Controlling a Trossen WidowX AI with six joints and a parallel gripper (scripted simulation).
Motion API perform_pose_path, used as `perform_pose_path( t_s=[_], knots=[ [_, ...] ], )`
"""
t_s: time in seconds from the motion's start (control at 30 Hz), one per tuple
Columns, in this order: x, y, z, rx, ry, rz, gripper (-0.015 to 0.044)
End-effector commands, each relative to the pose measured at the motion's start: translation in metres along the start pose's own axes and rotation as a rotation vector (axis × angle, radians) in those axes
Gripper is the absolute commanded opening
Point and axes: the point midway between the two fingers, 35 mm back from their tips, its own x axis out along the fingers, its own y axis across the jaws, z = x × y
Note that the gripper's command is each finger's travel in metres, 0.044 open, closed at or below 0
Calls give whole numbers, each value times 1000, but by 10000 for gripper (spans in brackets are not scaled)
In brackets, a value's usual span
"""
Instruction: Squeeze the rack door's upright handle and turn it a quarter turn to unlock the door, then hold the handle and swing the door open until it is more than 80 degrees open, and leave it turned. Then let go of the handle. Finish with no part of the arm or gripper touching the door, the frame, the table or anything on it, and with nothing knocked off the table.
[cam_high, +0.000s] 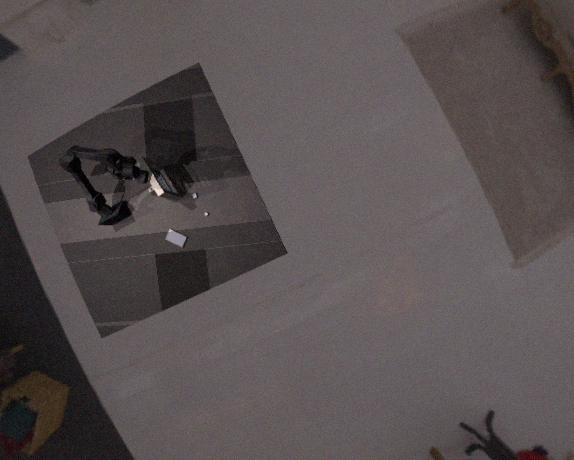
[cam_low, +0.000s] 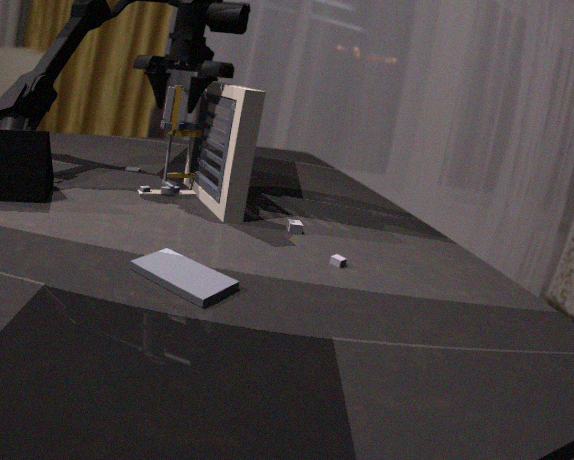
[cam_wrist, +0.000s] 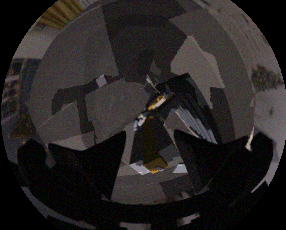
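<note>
Gripper (cam_high: 150, 184) (cam_low: 175, 109) (cam_wrist: 149, 134) pointing down, fingers apart, handle loose btwn pads; arm bent at elbow.

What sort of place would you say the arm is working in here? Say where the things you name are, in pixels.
It looks like a robot test bench set up in a living space, though I can't be sure: an arm and a slatted rack (cam_low: 252, 130) share a table (cam_low: 425, 390), with yellow curtains (cam_low: 95, 90) behind and a rug (cam_high: 465, 130) on the floor.
</note>
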Motion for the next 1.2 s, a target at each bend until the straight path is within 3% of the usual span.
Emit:
perform_pose_path(
  t_s=[0.0,1.17],
  knots=[
    [1,0,-1,253,7,1,300],
    [1,0,-1,1987,4,-3,300]
  ],
)
